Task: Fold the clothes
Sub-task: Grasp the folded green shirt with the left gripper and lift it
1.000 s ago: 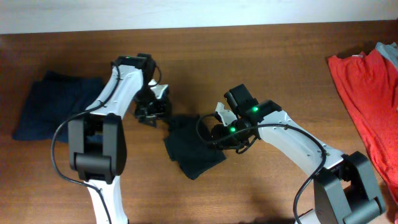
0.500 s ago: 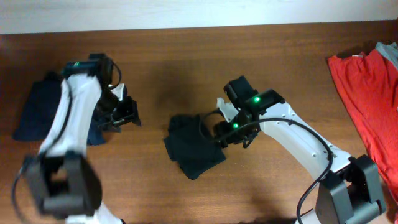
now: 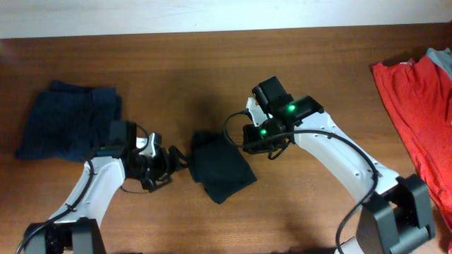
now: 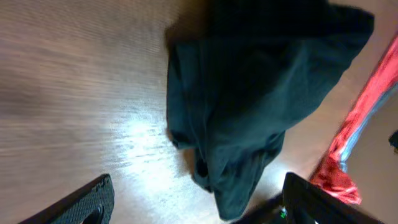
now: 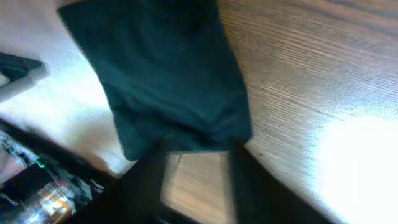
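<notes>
Whereas a second ago the left arm (image 3: 99,180) was reaching over from the far side to the upper left corner of the black T-shirt (image 3: 220,169), it is now found swung round to the near left. The left fingers (image 4: 87,200) have been brought low against the shirt's left edge. They are seen spread wide apart, released, with nothing gripped and the shirt's trailing lobe lying loose between them. The right arm (image 3: 332,152) has been shifted only slightly, toward the shirt's far right corner. The right fingers (image 5: 148,179) are blurred: bare wood shows between them and the shirt's edge lies at their tips, but whether that edge is pinched cannot be told.

The shirt itself has been left about the middle of the surface (image 3: 212,63), well apart from the navy garment (image 3: 67,123) at the left edge and the red garment (image 3: 417,113) at the right edge. Judgement: the folds are largely made, and squaring up or shifting the bundle probably remains.

Materials: soft matte black knit, gathered into a compact, roughly square bundle — layered, with rounded bulging folds rather than crisp creases. No logo is visible. The surface is glossy brown wood grain with glare patches. The navy piece lies flat and rectangular; the red one is spread and rumpled.
</notes>
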### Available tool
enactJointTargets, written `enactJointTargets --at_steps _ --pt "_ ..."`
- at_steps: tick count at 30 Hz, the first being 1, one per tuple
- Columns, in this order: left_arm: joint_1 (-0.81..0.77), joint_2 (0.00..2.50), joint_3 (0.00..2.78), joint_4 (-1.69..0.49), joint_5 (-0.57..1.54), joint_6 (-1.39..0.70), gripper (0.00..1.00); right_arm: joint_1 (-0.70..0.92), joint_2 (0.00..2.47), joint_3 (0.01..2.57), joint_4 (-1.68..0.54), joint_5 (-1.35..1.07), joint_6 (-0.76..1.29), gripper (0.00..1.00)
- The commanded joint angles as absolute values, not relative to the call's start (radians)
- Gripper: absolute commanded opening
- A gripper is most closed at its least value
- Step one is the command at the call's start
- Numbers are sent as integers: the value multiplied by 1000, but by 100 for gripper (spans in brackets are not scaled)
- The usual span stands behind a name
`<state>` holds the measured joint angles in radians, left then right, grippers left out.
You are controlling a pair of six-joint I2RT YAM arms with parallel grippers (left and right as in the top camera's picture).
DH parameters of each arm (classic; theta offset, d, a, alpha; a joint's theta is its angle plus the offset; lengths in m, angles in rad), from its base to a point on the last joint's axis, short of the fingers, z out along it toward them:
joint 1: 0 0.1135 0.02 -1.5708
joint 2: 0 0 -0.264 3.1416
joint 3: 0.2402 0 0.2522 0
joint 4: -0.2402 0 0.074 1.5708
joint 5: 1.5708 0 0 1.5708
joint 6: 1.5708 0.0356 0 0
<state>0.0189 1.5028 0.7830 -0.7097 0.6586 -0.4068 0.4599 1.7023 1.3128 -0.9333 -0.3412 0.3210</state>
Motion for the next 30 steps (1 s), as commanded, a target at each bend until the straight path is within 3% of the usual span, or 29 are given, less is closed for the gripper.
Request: enactJointTargets --at_steps 1,6,13,15,30 --pt "16 1501 723 -639 756 -485 86 466 1779 1331 -884 -374 428 16" --pt "16 1501 712 -615 752 -485 86 474 1884 1330 -808 -480 427 4" --pt "-12 1501 712 -554 716 -485 87 478 1989 1330 -756 -487 428 4" --pt "-32 1502 712 -511 664 -460 94 478 2002 1330 -754 -487 428 4" --pt "-212 1624 707 -457 526 -596 94 478 2005 1330 -752 -487 429 4"
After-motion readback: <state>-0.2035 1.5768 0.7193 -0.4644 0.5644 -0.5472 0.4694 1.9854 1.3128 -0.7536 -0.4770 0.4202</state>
